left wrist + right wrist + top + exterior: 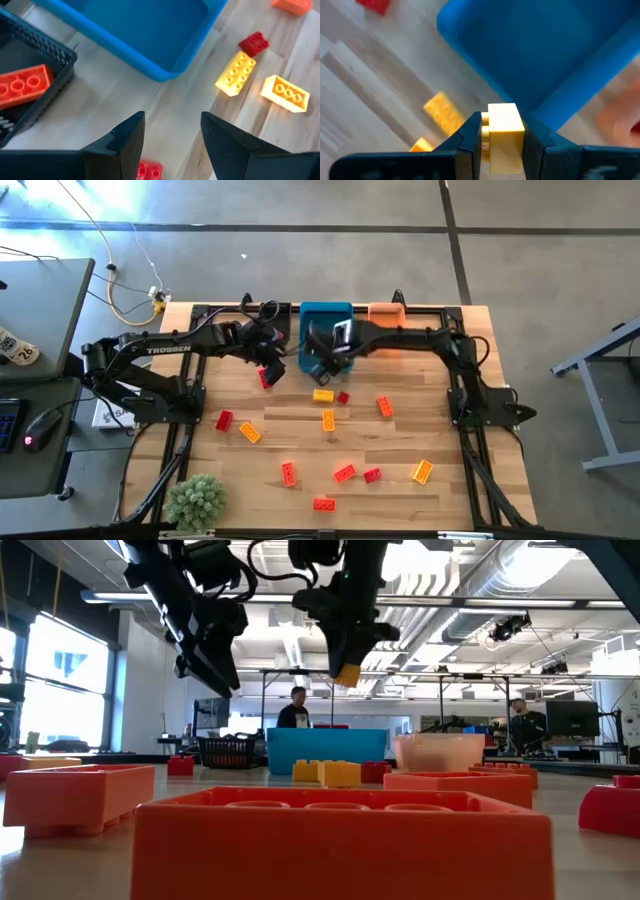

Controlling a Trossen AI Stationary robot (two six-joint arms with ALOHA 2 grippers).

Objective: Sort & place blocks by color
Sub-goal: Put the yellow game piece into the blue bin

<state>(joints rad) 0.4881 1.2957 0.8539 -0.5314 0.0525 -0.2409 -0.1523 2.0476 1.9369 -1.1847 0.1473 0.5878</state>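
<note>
Right gripper (502,142) with yellow block (503,131) clamped between its fingers, above blue bin (545,50).

The high view looks straight down on the whole desk (400,440); the low view sits at desk level, facing the room. Both wrist views look closely down (sharing the blue bin (150,35)).

yellow block (502,131), blue bin (326,330), red blocks (344,473), orange bin (386,313)

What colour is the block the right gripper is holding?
Yellow. The block shows best in the right wrist view, pinched in the right gripper.
</note>
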